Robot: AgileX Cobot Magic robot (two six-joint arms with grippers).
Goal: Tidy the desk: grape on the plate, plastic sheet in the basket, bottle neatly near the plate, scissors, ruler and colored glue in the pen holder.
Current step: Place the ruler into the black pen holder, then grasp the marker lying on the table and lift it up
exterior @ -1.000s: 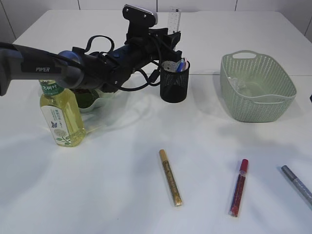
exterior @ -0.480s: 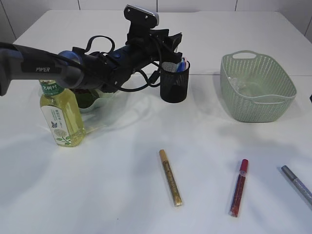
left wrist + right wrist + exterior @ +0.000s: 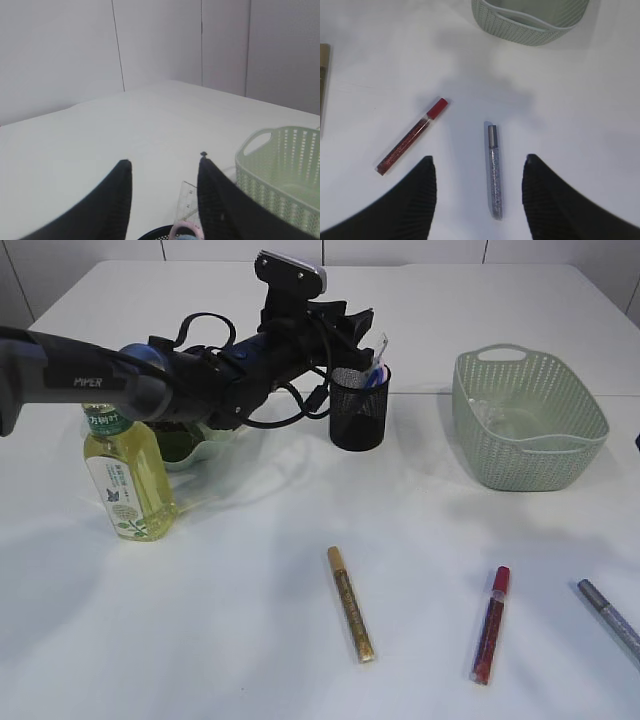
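Since a moment ago the ruler [image 3: 379, 348] has dropped out of the left gripper [image 3: 164, 170] and now leans tilted inside the black mesh pen holder [image 3: 359, 418], its clear top edge poking just above the rim beside a pink scissors handle [image 3: 186, 232]. That gripper hangs over the holder with its jaws apart and nothing between them. On the left of the desk [image 3: 250, 570] the bottle [image 3: 124, 478] of yellow liquid stands upright, just in front of the green plate [image 3: 190, 448], which the arm mostly hides, so I cannot tell what lies on it. Three glue pens lie flat on the front of the desk, well apart from the holder: a gold glue pen [image 3: 350, 604] in the middle, a red glue pen [image 3: 490, 624] to its right, and a silver glue pen [image 3: 493, 171] nearest the right edge. The right gripper [image 3: 477, 162] hovers straight above the silver one, jaws spread wide on either side of it and touching nothing. Behind them, the pale green basket [image 3: 575, 435] sits at the right, with something clear and hard to make out inside.
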